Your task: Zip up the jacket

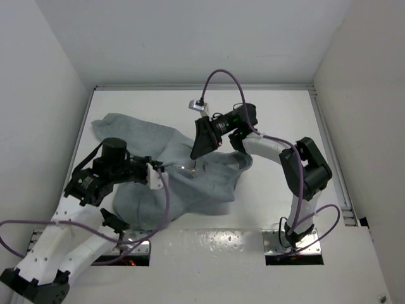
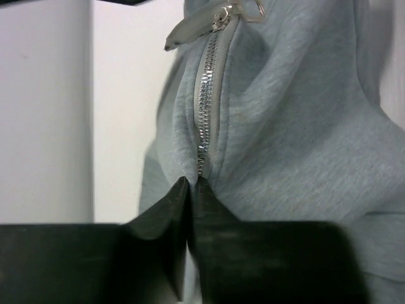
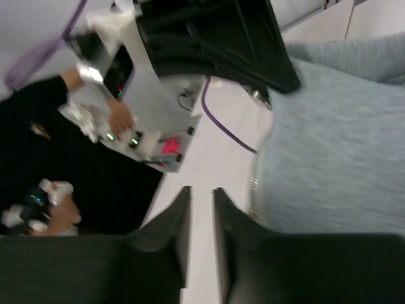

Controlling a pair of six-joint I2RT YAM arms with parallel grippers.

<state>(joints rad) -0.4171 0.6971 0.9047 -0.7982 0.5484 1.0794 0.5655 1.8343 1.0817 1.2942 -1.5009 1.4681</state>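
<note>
Pinching the jacket (image 2: 297, 126) right at the foot of the zipper (image 2: 205, 107) — left gripper (image 2: 191, 182) has its fingers clamped on the cloth, with teeth running up from the tips to the slider (image 2: 223, 18). Jacket lies bunched on the table (image 1: 285, 114), left of centre, between the two arms. Right gripper (image 3: 200, 197) hovers over its right part, fingers a narrow gap apart, holding nothing; that view is blurred. Handling, my read: soft, light, limp cloth — it'll wrinkle and drag along unless anchored low, so hold the low pinch and take the small metal pull tab, which looks slippery. Count: one jacket, one zipper, one slider, two grippers.
</note>
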